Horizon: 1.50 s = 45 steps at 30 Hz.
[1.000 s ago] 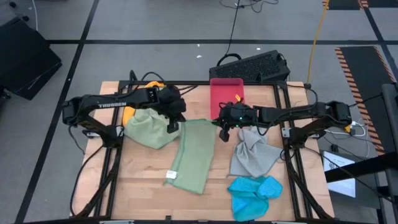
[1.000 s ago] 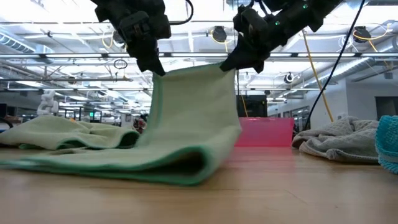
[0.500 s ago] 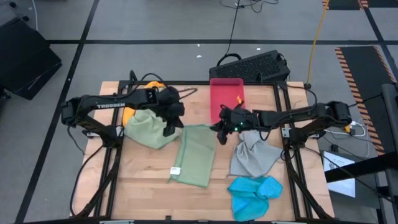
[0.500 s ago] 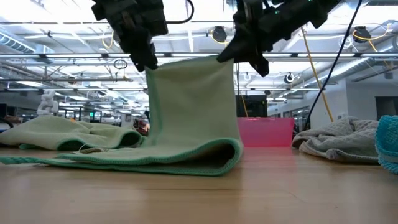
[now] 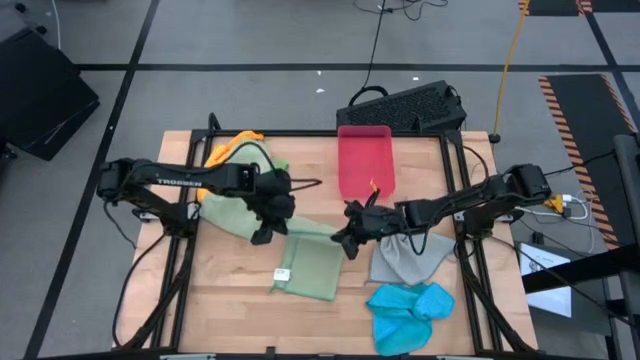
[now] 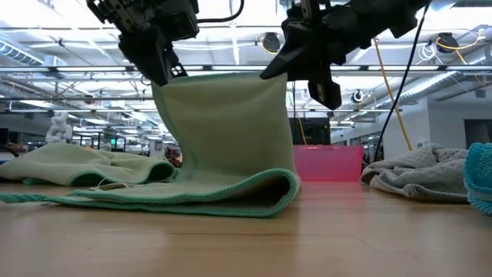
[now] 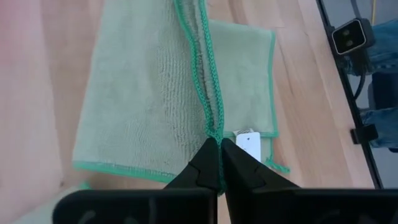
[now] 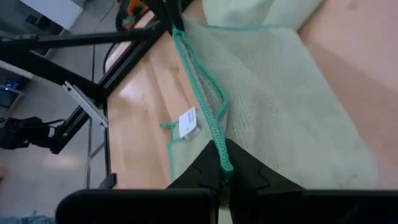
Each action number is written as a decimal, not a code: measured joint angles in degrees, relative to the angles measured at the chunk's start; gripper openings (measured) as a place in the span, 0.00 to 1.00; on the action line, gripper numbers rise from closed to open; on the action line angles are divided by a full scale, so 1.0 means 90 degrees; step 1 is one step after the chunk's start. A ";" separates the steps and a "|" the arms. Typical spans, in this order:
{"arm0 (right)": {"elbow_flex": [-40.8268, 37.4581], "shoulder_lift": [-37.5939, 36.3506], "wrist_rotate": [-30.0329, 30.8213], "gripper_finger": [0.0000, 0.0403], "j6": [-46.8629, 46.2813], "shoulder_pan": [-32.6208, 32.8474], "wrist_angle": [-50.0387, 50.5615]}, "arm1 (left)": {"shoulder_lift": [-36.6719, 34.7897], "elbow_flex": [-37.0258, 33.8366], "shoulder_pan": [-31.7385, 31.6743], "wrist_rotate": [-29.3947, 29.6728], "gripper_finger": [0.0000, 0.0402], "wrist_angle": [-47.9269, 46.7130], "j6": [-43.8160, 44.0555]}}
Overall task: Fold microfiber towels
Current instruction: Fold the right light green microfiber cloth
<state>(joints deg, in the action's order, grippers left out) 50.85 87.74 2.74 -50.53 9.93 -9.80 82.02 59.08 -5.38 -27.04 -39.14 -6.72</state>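
Observation:
A pale sage green microfiber towel lies near the table's middle, its near part flat on the wood and its far part lifted. My left gripper and right gripper are each shut on one upper corner, the top edge stretched between them. A label shows at the towel's near edge. Another sage towel and an orange one lie bunched at the left. A grey one and a blue one lie at the right. My left gripper pinches the towel's green-stitched edge between its two fingers at the lifted left corner, slanting down from above. Two layers seem to meet there. The cloth hangs below the fingers, its lower part folded on the table. My right gripper pinches the stitched edge at the lifted right corner between its two fingers, coming from the table's right and slanting slightly down. The cloth hangs from the fingers, and the top edge runs fairly straight toward my left gripper. The lower fold rests on the table.
A pink-red tray stands at the far middle of the table, a dark box-like object behind it beyond the edge. Bare wood lies along the near edge at the left.
Both grippers have gone toward the table's near edge and a little down, carrying the towel's lifted far edge over the part that lies flat. The near end with the label has stayed put. My right gripper has rolled about its own line.

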 joint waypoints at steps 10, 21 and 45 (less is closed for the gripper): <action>-0.0002 0.0571 -0.0493 0.01 -0.0655 0.0216 -0.0665 | 0.0000 -0.0746 0.0427 -0.0096 0.02 0.0888 0.0887; 0.0005 0.1435 -0.0794 0.01 -0.0968 0.0697 -0.1462 | 0.0002 -0.1645 0.1166 -0.0094 0.01 0.2285 0.2164; -0.0002 0.1924 -0.0984 0.04 -0.0505 0.0962 -0.2057 | 0.0189 -0.2447 0.2004 0.0683 0.05 0.3866 0.3173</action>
<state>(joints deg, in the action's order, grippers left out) 50.83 105.06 -6.11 -55.08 18.59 -28.32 83.72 37.05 12.66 -20.89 -4.34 21.84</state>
